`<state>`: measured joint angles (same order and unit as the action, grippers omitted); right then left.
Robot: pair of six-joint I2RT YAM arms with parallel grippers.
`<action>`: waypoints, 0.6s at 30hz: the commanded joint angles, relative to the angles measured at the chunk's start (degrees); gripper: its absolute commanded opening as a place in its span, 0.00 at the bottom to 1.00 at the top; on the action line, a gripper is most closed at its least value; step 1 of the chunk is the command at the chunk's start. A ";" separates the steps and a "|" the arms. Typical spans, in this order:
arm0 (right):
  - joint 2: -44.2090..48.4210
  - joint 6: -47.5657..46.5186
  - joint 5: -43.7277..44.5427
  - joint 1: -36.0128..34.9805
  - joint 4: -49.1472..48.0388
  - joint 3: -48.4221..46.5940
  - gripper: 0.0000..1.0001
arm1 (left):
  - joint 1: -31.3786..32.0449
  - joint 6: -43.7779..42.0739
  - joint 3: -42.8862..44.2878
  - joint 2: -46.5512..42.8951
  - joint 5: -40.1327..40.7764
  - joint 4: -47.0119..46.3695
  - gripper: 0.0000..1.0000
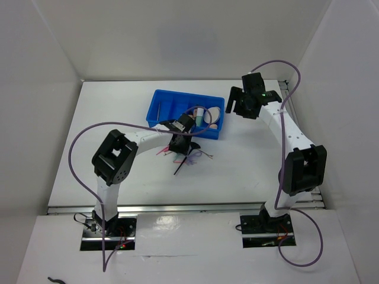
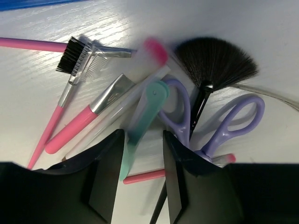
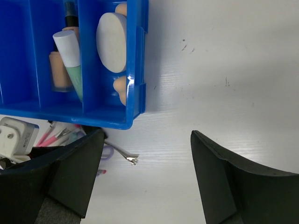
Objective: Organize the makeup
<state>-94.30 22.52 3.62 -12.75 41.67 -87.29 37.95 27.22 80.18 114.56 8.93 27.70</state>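
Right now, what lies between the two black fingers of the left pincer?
A flat mint-green plastic stick lies in the gap of the open left pincer, not yet gripped. The left wrist view shows it.

Both arms are built alike: white tube links joined by chunky black joint housings. The left arm (image 1: 112, 163) and the right arm (image 1: 299, 163) each trail a thin purple cable (image 1: 276, 61) that loops loosely away behind the gripper and runs back to the foot. Each base (image 1: 127, 228) is a black plate set against a silver rail (image 1: 189, 208). The left gripper (image 2: 141, 140) has matte black fingers (image 2: 105, 177), flat-faced and wedge-shaped. The right gripper (image 3: 147, 140) carries the same black wedges. Just behind the right gripper, a tiny green light (image 1: 262, 93) glows on the black wrist housing.
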 commanded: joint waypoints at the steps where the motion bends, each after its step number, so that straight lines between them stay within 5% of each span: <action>1: 0.00 -0.90 0.16 -0.34 -1.68 0.01 0.82 | -0.43 0.20 -0.11 1.80 1.97 -0.01 0.52; 18: -0.53 -0.90 -0.37 -0.34 -1.15 0.01 0.82 | 0.10 -3.65 2.61 -5.04 3.20 5.16 0.00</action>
<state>-94.74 22.41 3.57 -12.75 41.60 -87.29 37.80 26.37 80.79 114.21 11.18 29.76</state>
